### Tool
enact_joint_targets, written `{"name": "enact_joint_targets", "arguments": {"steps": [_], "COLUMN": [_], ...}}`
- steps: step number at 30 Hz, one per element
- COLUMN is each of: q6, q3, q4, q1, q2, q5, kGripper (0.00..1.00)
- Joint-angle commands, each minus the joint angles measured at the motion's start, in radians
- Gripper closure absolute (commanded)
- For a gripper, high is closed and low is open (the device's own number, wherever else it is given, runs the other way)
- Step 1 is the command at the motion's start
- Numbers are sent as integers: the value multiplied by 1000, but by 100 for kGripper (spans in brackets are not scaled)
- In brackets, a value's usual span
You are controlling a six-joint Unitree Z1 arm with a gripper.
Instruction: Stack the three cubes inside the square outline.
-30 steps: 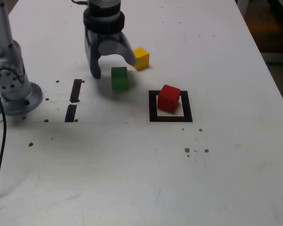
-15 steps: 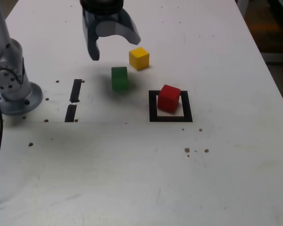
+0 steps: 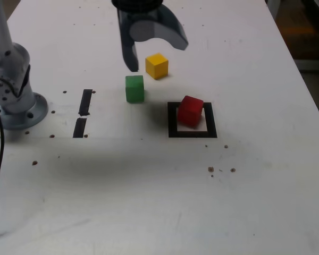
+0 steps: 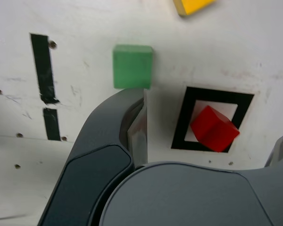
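Cube, red point(image 3: 190, 111), sits inside the square outline point(image 3: 173, 133), turned askew to the frame; green cube point(image 3: 134, 88) and yellow cube point(image 3: 157, 66) rest outside it on the tabletop point(image 3: 244, 202). Gripper point(image 3: 158, 57) hangs above, jaws spread wide and empty. All three cubes look light and stiff, likely hard to crush (their matte faces should grip fairly well). Best hold: two opposite upright sides at mid-height, pads flat, since pinching corners could twist a cube.
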Motion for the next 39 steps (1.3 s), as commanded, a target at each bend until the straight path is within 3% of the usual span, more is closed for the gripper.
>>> {"name": "enact_joint_targets", "arguments": {"steps": [1,11,20,25,31,39], "q6": [-16,-145,-333,-421,-460,-470], "q3": [-19,-97,-104,-115,-119,-102], "q4": [-10,-37,-47,-99,-154,-112], "q1": [-21,-86,-87,-87,-85,-58], "q2": [19,123,159,190,222,234], "q5": [-11,-71,-93,-105,-124,-181], "kGripper": [1,1,0,0,0,1]}}
